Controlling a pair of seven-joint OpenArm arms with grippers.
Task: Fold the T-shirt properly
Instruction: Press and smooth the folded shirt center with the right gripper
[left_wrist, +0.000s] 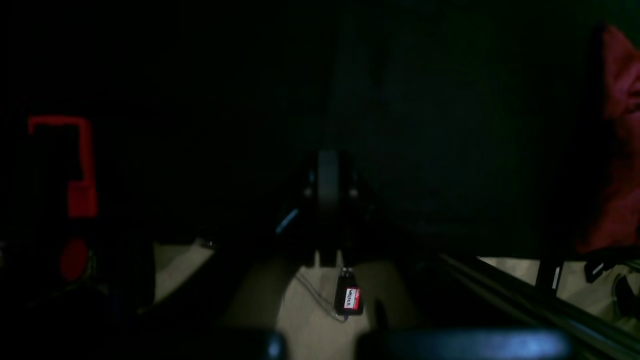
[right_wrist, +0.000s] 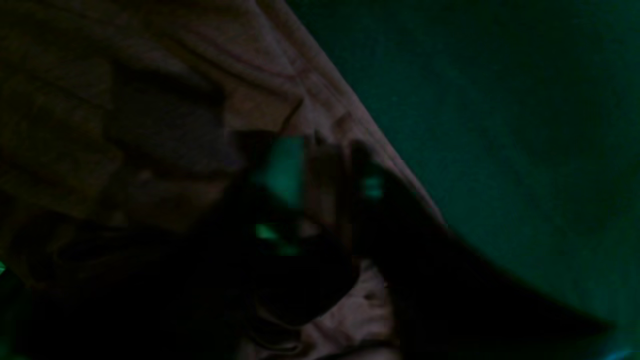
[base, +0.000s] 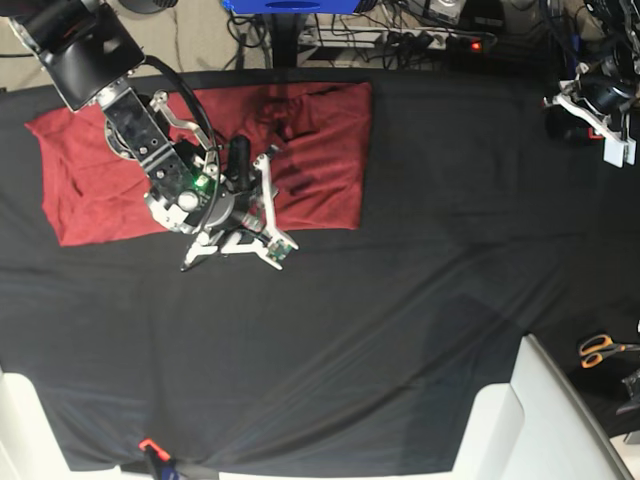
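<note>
Overhead, rust-red T-shirt (base: 100, 180) spread flat at upper left on black cloth (base: 400, 320), right gripper (right_wrist: 325, 185) hovering above its hem, left gripper (base: 590, 100) closed, empty, parked upper right, scissors (base: 605, 350) lower right.

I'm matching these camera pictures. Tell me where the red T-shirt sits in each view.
Base: T-shirt lies upper left on the black cloth.
Right wrist: fills the left half, hem running diagonally.
Left wrist: a sliver at the right edge.
Shared landmark: the black cloth.
</note>
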